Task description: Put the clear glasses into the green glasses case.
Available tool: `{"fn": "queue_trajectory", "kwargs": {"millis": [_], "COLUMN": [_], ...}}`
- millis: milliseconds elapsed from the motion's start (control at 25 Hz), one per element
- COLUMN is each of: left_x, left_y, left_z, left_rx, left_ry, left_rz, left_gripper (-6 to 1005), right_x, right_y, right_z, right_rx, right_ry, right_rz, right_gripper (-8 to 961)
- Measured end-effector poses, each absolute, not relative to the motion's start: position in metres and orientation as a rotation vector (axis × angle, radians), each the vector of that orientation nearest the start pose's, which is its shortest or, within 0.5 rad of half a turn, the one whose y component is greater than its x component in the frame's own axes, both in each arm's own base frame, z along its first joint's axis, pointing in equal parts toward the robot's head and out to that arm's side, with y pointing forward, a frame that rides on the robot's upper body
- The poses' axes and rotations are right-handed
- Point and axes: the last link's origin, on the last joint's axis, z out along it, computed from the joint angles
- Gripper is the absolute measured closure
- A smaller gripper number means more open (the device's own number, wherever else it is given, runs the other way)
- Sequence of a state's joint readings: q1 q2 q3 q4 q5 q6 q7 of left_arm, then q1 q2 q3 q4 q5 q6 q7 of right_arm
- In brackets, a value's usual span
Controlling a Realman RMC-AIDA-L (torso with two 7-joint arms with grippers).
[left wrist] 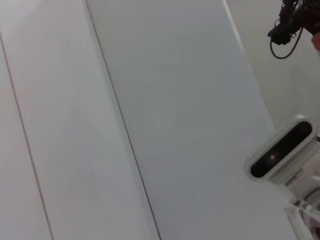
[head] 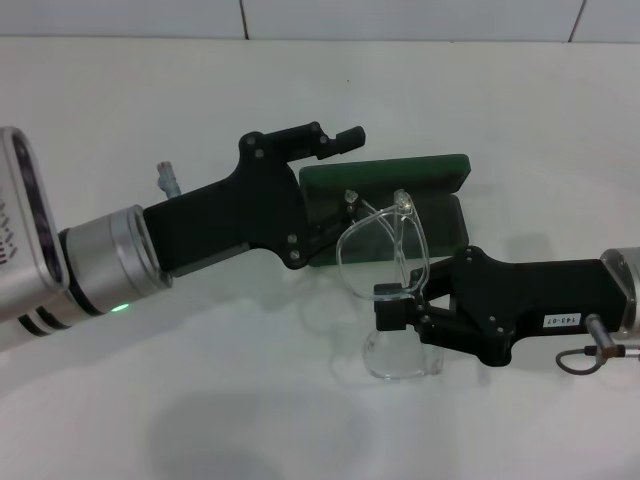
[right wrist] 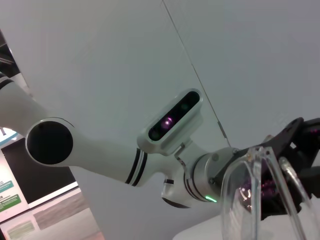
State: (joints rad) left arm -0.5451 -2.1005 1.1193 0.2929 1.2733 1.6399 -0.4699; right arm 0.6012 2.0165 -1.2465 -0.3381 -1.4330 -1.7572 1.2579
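Observation:
The green glasses case (head: 440,215) lies open in the middle of the table, its lid (head: 400,176) standing up at the back. My right gripper (head: 395,303) comes in from the right and is shut on the clear glasses (head: 372,245). They are held tilted over the front edge of the case, with one clear part hanging below the fingers (head: 402,357). In the right wrist view the clear glasses (right wrist: 257,192) fill the near corner. My left gripper (head: 335,188) is open, its fingers spread well above the left end of the case.
The white table (head: 200,400) ends at a tiled wall (head: 300,15) at the back. The left arm (head: 110,255) crosses the left side and the right arm (head: 560,295) the right side. The left wrist view shows the right arm's wrist camera (left wrist: 280,150).

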Motion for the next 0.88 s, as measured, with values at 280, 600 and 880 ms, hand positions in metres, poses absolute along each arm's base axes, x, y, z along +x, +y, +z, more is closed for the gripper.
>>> {"fn": "queue_trajectory", "kwargs": {"millis": [280, 600, 880], "left_x": [-0.209, -0.210, -0.218], "left_y": [0.299, 0.302, 0.303], "left_z": [-0.049, -0.046, -0.035], "left_rx": [-2.456, -2.431, -2.298], "left_ry": [0.269, 0.261, 0.261], "left_rz": [-1.152, -1.152, -1.140], "left_gripper": [524, 524, 524], "right_x": [0.209, 0.210, 0.215], "right_y": [0.290, 0.290, 0.293], "right_z": [-0.039, -0.038, -0.031], "right_rx": [-3.025, -3.031, -3.015], "right_ry": [0.554, 0.555, 0.525], "right_rz": [1.193, 1.179, 1.150], "right_gripper": [835, 835, 835]}}
